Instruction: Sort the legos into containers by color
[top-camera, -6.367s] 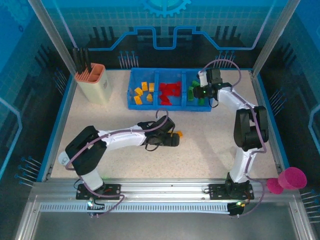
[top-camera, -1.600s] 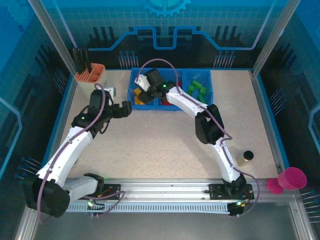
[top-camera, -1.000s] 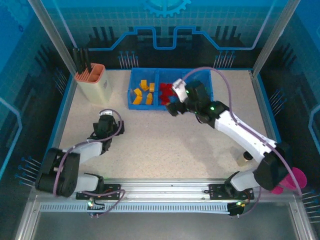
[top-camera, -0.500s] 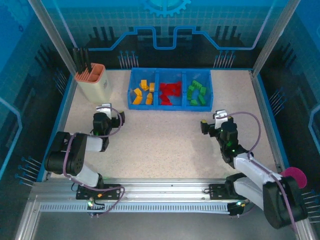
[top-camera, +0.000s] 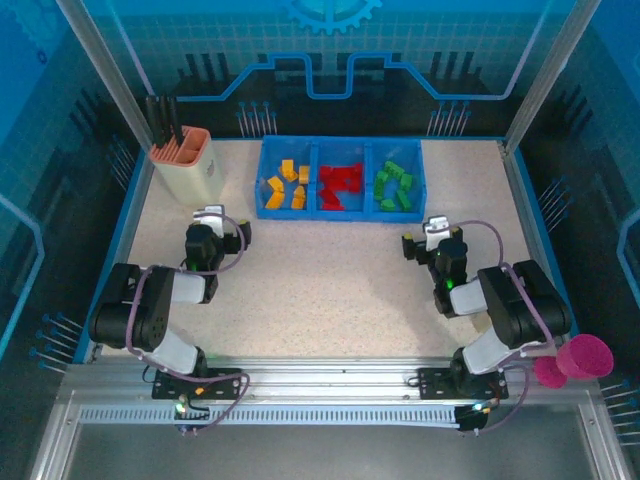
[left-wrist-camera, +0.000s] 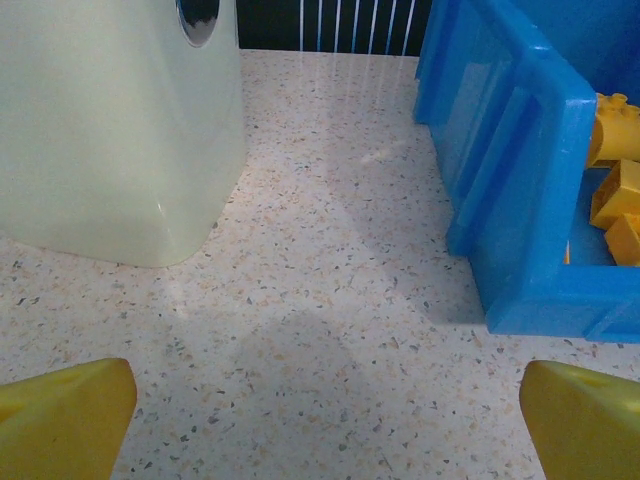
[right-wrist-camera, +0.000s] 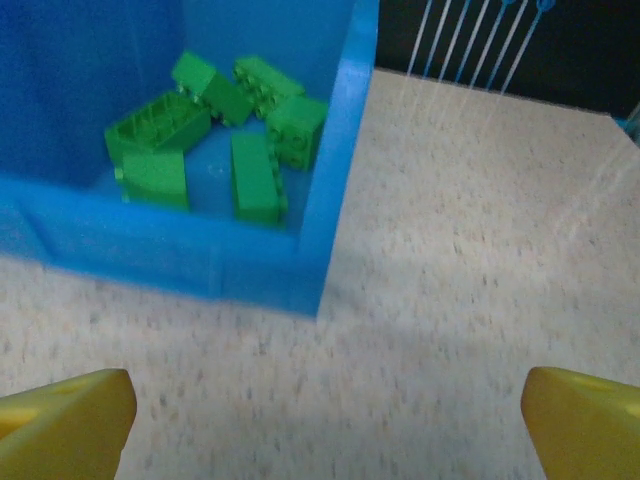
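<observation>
While the overhead camera gives me all three compartments of the blue tray (top-camera: 340, 213), with yellow bricks (top-camera: 284, 188) left, red bricks (top-camera: 340, 183) middle and green bricks (top-camera: 394, 187) right, the right wrist camera adds orientation. One oblong green brick (right-wrist-camera: 256, 176) lies flat, its long axis running away from me; another (right-wrist-camera: 157, 125) is tipped, hollow underside showing. Both arms sit folded low over the table (left-wrist-camera: 320, 290), facing the tray. My left fingers (left-wrist-camera: 65, 410) and right fingers (right-wrist-camera: 65, 415) are spread wide over bare table.
</observation>
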